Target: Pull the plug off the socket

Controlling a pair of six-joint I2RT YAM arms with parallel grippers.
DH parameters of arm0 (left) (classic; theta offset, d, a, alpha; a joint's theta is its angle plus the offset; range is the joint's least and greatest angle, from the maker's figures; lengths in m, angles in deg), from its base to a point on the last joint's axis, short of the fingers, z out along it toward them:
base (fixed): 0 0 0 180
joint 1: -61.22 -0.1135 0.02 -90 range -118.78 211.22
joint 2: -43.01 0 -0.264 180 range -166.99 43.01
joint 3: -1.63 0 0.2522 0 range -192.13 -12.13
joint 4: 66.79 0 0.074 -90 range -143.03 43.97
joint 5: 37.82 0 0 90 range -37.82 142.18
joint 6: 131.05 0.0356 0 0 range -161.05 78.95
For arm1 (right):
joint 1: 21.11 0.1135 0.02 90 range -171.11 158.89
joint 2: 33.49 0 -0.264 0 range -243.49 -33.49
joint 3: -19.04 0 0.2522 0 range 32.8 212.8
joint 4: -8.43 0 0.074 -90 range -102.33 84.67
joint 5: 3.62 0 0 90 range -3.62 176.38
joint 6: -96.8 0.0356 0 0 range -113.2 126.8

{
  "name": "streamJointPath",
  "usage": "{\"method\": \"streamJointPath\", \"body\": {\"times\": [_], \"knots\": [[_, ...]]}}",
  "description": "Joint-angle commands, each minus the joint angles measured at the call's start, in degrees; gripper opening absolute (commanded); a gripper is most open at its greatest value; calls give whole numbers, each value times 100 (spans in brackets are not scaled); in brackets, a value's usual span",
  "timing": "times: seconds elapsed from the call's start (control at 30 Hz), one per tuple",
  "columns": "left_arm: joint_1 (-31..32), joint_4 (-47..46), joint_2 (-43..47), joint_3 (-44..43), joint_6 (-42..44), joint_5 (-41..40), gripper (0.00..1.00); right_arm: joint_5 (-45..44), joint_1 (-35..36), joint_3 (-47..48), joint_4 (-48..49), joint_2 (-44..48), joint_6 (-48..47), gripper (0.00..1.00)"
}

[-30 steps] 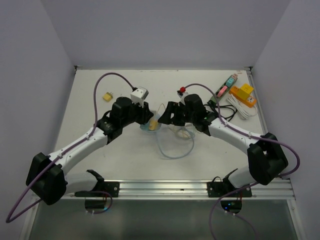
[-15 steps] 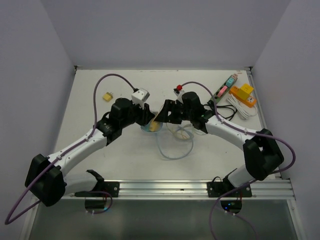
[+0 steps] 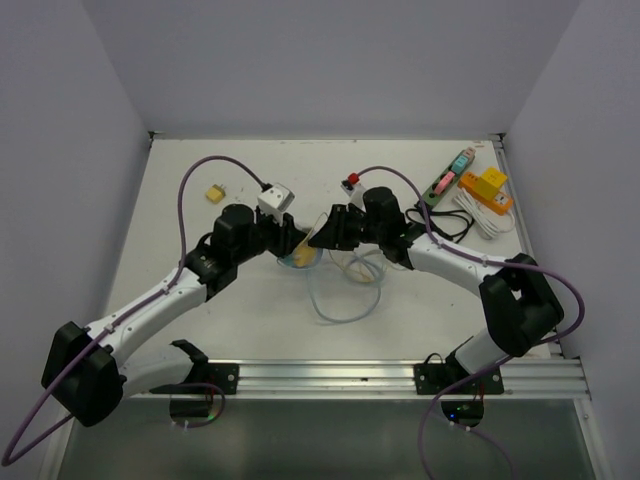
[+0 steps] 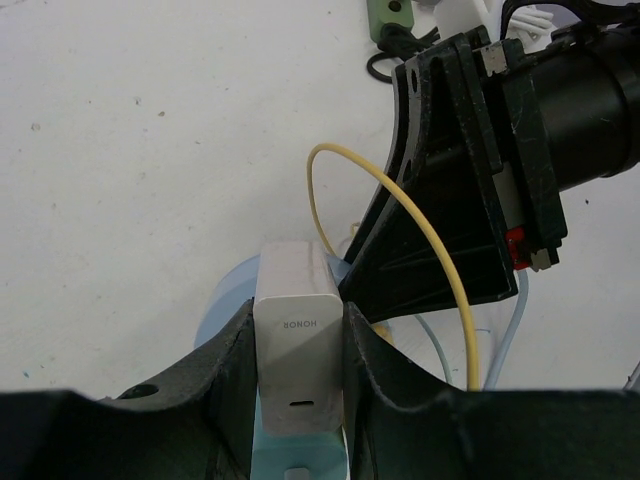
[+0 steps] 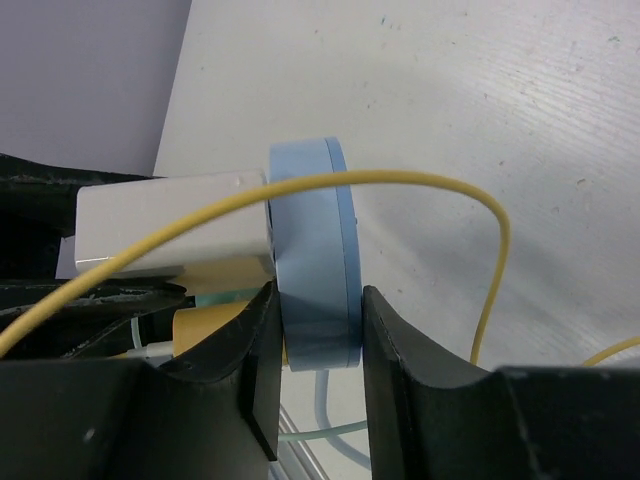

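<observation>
White table (image 3: 270,325), pale lilac walls (image 3: 330,60)

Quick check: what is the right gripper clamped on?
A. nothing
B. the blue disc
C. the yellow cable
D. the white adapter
B: the right wrist view shows the right gripper squeezing the blue disc from both faces, while the white adapter sits in the left gripper.

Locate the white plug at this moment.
In the left wrist view, the white plug sits clamped in the left gripper, its far end against the blue socket held by the right gripper.
</observation>
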Motion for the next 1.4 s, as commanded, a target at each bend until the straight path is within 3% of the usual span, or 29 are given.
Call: {"method": "streamJointPath", "body": {"times": [0.0,0.5,0.9,1.03,1.37], "knots": [[-5,-1033,375,-83,70,26,0,-53,-18,-67,32,-37,-153,2],[-49,-1025,911,-109,70,-387,0,-1556,-193,-594,-1085,-344,-435,0],[-567,-559,1202,-645,149,-431,0,-1346,-475,-472,-1357,-388,-672,0],[-699,-119,930,-1137,62,-562,0,-925,-501,-498,-1104,-380,-593,0],[-1743,-48,-159,-883,-887,-1109,0,-125,-510,-340,-568,-187,-338,0]]}}
